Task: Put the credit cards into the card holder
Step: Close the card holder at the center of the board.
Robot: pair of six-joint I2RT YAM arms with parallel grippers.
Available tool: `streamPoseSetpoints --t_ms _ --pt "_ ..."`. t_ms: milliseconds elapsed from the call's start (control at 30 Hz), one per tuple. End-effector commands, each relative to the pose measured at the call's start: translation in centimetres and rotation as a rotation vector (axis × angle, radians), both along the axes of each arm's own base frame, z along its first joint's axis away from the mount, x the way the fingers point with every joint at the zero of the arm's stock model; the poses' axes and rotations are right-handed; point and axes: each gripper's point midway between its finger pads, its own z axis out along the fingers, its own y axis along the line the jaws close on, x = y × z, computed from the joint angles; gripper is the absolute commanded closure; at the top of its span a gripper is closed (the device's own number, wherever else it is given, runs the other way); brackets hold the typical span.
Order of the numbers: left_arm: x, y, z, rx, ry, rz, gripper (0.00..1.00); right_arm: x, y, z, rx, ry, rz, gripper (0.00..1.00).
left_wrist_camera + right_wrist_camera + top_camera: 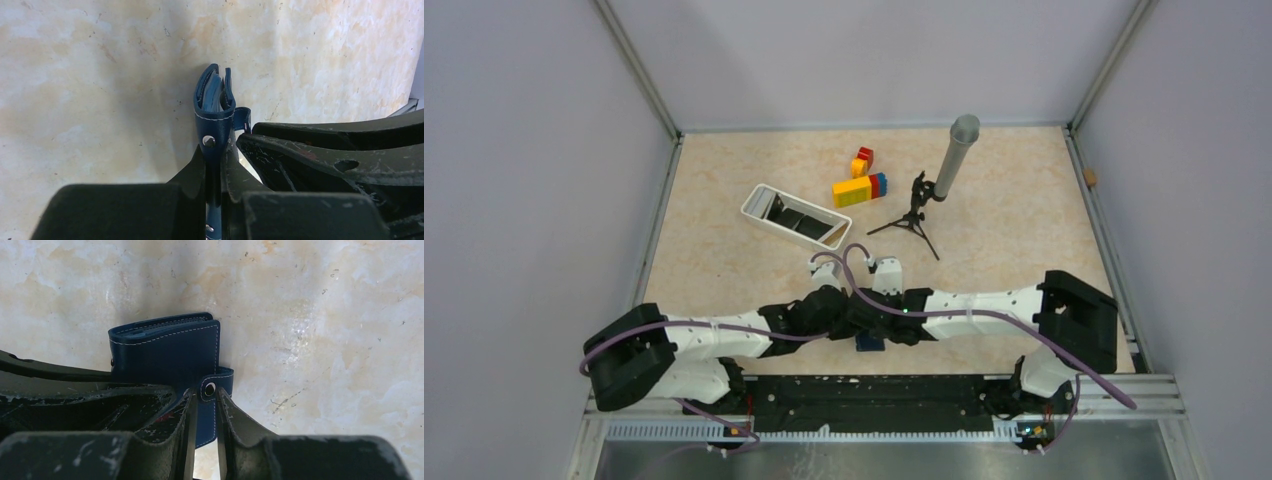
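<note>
Card holder (165, 352) — one — in left hand (216, 156).

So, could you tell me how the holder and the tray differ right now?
The holder is navy and folded; the tray is white and open-topped. The holder is gripped by the left gripper up front; the tray lies free farther back. The tray holds dark cards; none show in the holder. Both are rectangular.
</note>
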Motion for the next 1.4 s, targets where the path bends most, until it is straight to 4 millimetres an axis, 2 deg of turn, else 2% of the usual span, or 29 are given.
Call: streamPoseSetpoints --t_ms 0,200,633,767,933,1100,1267,1367 --pt "-2.1 4.0 -4.8 0.231 0.078 -0.045 1.0 0.4 0.8 2.3 0.06 -0.039 -0.005 0.8" --pt "-2.1 3.9 -4.8 0.232 0.08 -0.048 1.0 0.5 0.5 2.7 0.061 -0.051 -0.012 0.8" --pt "-2.2 4.0 -4.8 0.231 0.081 -0.046 1.0 0.2 0.0 1.6 0.015 -0.032 -0.014 0.87" --pt "-2.1 4.0 -4.8 0.23 0.082 -0.044 1.0 0.3 -0.6 1.6 -0.006 -0.031 -0.03 0.9" --pt "-2.2 4.0 -4.9 0.232 0.082 -0.044 1.0 0.3 -1.3 1.3 -0.026 -0.031 -0.052 0.99" --pt "-2.2 4.0 -4.9 0.231 0.082 -0.043 1.0 0.2 -0.9 1.8 0.023 -0.039 -0.042 1.0" --pt "-2.1 4.0 -4.9 0.233 0.082 -0.043 1.0 -0.1 0.4 2.2 0.165 -0.023 0.009 1.0" --pt "-2.1 4.0 -4.9 0.233 0.083 -0.044 1.0 -0.1 0.2 2.0 0.202 -0.016 0.018 1.0"
